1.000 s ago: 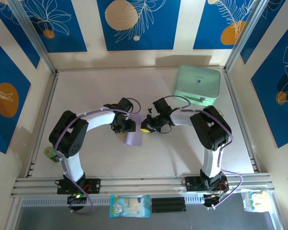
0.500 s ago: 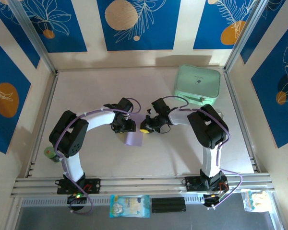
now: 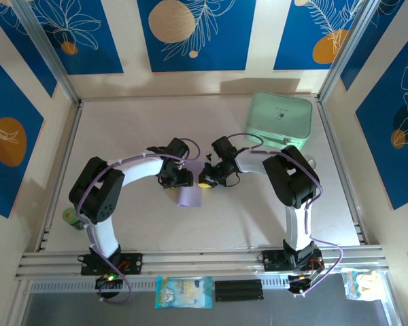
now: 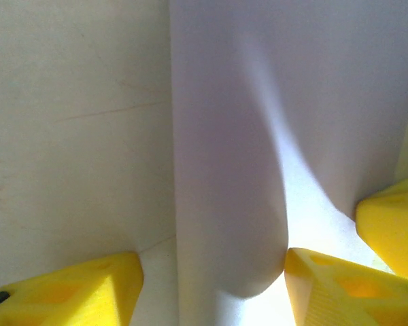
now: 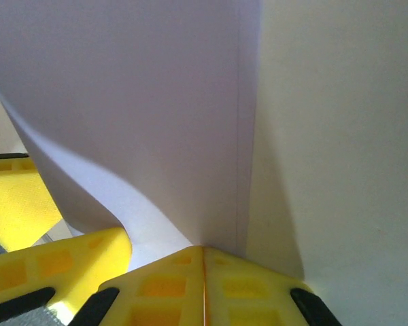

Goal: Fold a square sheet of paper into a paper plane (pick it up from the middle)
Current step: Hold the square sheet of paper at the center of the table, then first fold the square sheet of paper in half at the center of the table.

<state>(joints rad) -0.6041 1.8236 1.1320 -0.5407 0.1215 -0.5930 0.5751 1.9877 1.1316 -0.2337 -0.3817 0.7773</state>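
The sheet of paper, pale lilac, lies at the table's middle under both grippers, part folded. In the left wrist view a rounded fold of the sheet of paper bulges up between the yellow fingers of my left gripper, which stand open, the right finger touching the fold. My right gripper is shut, its tips pinched on the lifted edge of the sheet of paper. From above, the left gripper and the right gripper nearly meet. No finished paper plane is in view.
A mint-green rounded case lies at the back right. A small green object sits by the left arm's base. A printed packet lies beyond the front rail. Metal rails fence the table's sides.
The right arm's elbow has edged a little to the left and its fingers have closed the last bit. The left arm and the paper hold their places.
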